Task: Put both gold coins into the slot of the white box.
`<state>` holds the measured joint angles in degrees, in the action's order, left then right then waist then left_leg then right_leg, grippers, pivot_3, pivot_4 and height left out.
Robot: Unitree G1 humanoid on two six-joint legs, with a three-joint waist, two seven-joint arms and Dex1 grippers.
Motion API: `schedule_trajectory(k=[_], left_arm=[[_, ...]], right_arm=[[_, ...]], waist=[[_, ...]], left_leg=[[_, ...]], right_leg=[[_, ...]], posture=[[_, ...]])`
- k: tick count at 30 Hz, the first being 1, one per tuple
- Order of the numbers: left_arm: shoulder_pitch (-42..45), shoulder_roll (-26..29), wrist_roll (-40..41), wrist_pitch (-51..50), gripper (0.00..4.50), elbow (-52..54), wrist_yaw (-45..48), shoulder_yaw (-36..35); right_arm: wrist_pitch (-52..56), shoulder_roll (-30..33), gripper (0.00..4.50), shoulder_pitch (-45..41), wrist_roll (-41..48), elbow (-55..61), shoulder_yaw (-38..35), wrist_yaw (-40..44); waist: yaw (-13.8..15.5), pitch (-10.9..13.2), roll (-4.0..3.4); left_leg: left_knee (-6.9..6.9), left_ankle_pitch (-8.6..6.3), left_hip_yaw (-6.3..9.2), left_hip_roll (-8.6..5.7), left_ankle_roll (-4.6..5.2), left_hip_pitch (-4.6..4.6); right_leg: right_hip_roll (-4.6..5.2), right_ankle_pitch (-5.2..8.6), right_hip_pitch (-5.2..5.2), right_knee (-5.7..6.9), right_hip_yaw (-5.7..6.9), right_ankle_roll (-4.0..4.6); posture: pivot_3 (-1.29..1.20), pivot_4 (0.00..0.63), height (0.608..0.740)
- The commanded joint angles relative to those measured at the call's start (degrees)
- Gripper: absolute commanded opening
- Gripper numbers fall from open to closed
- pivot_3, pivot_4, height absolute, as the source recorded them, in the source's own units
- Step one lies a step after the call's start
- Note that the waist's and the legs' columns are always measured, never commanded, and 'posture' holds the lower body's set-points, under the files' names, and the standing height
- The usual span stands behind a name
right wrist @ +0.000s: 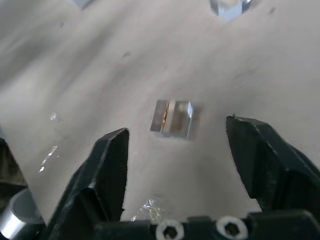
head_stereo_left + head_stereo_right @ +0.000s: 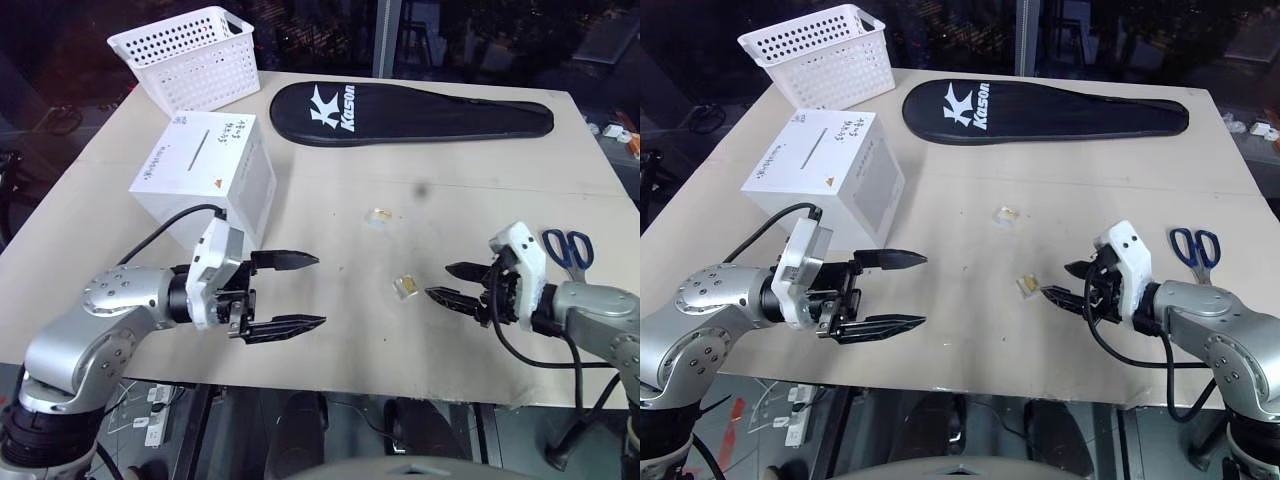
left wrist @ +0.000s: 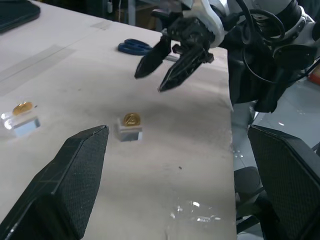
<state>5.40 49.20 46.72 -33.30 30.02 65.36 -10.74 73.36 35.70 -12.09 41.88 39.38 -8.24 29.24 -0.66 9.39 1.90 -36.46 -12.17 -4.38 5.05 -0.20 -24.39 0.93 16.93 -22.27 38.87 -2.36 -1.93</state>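
Right tool [image 2: 452,282] spread, empty, aimed at near gold coin [image 3: 131,119] on clear case for pickup; left tool [image 2: 295,292] spread, idle beside white box [image 2: 205,180].

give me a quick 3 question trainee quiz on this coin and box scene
1. True or false: both gold coins already lie inside the white box.
2. Which item lies on the table nearest the right hand? A) blue scissors B) white basket C) black racket cover
3. Fill in: each coin rests on a small clear ____.

Key
1. False: both coins sit on the table, one just ahead of the right hand.
2. A
3. case
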Motion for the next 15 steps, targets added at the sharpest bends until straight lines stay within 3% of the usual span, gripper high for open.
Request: schedule_trajectory(k=[1, 5, 8, 15], left_arm=[[0.0, 0.6, 0.3, 0.7, 4.5, 1.0, 0.1, -1.1], [-0.1, 0.8, 0.6, 0.3, 4.5, 1.4, -0.4, -1.3], [-0.3, 1.0, 1.1, -0.5, 4.5, 1.8, -0.9, -1.3], [0.4, 1.3, 1.9, -1.7, 4.5, 2.6, -2.0, -1.4]], right_arm=[[0.6, -0.3, 2.15, -1.5, -0.7, -0.6, 2.3, -2.3], [0.8, -2.1, 2.15, -2.7, 0.8, -1.8, 3.3, -2.5], [0.5, -2.6, 1.24, -2.8, 0.5, -2.2, 5.0, -2.6], [-0.5, -3.5, 1.24, -2.8, -0.4, -3.8, 6.9, -3.4]], waist=[[-0.1, 0.0, 0.0], [-0.1, 0.0, -0.01], [-0.1, 0.0, 0.0], [-0.1, 0.0, 0.0]], left_leg=[[-0.02, 0.0, 0.0, 0.0, 0.0, -0.11], [-0.04, 0.01, 0.07, 0.0, 0.0, -0.36], [-0.04, 0.01, 0.08, 0.0, 0.0, -0.36], [-0.04, 0.01, 0.06, 0.0, 0.0, -0.36]], right_leg=[[0.0, 0.0, -0.13, 0.02, -0.01, 0.0], [-0.03, -0.01, -0.39, 0.09, 0.04, 0.0], [-0.04, -0.01, -0.39, 0.09, 0.03, -0.01], [-0.03, -0.01, -0.39, 0.09, 0.04, -0.01]], posture=[[0.0, 0.15, 0.74], [0.0, 0.15, 0.74], [0.0, 0.15, 0.74], [0.0, 0.15, 0.74]])
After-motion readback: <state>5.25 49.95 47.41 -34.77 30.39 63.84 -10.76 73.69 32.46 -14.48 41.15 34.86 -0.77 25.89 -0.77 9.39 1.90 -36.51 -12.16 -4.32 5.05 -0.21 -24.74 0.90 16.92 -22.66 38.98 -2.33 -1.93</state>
